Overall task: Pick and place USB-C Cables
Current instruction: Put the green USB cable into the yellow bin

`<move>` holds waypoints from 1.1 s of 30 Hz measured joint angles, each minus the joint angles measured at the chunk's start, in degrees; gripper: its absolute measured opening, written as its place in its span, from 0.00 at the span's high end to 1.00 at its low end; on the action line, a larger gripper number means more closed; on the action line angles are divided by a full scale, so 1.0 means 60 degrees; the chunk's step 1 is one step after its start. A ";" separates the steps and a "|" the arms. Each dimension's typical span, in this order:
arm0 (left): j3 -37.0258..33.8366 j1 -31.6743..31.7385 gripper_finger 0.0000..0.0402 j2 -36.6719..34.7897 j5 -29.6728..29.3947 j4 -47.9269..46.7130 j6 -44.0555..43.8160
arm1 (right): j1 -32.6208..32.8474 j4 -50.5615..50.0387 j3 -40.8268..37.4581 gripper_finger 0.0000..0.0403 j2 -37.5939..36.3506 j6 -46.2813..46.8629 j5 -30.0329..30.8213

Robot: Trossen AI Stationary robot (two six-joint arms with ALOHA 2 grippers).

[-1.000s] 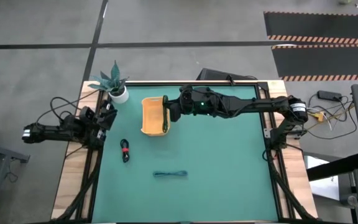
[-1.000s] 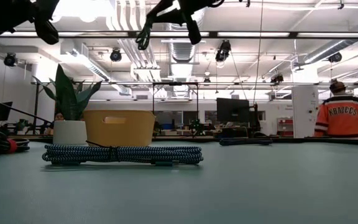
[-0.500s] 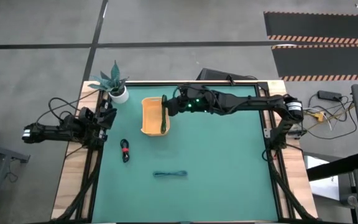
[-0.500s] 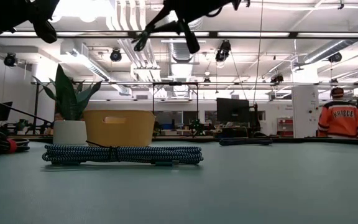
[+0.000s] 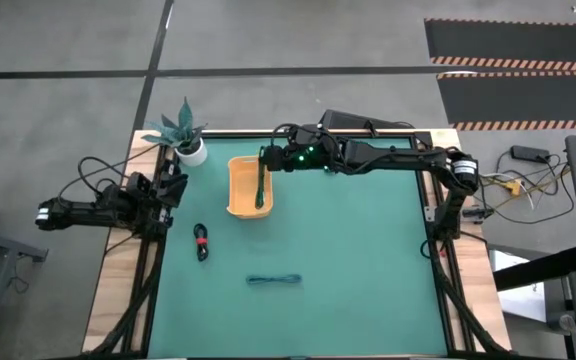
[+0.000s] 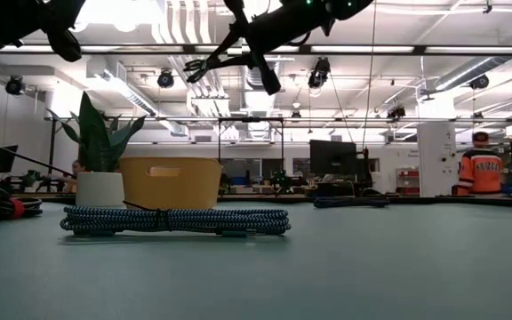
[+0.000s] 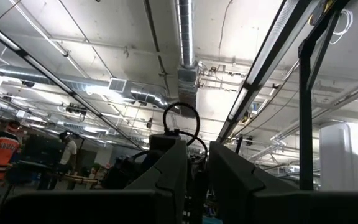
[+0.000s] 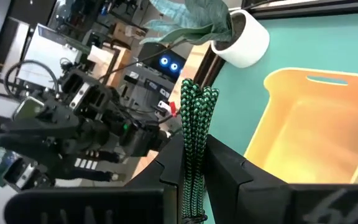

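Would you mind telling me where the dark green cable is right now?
The dark green cable is clamped in the right end effector, hanging over the yellow tray at the table's far left side, near the potted plant.

Green worktop (image 5: pixel 348 260), wooden strips along both side edges. Lying on it: yellow tray (image 5: pixel 244 188) toward the far left; white potted plant (image 5: pixel 190 148) at the far-left corner, just beside the tray; black-and-red cable (image 5: pixel 201 242) near the left edge; teal-blue cable (image 5: pixel 274 280) toward the near side, well apart from the tray.
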 joint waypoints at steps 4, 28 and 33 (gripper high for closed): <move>0.0000 0.0000 0.86 0.0001 0.0000 -0.0001 0.0000 | -0.0116 -0.0090 0.0000 0.91 0.0015 0.0013 0.0024; 0.0000 0.0000 0.86 -0.0010 -0.0287 0.0002 0.0084 | -0.0229 0.0378 0.0000 0.91 0.0051 -0.0383 0.0800; 0.0000 0.0000 0.86 -0.0010 -0.0475 0.0003 0.0083 | -0.0186 0.1065 0.0000 0.91 0.0386 -0.0508 0.0811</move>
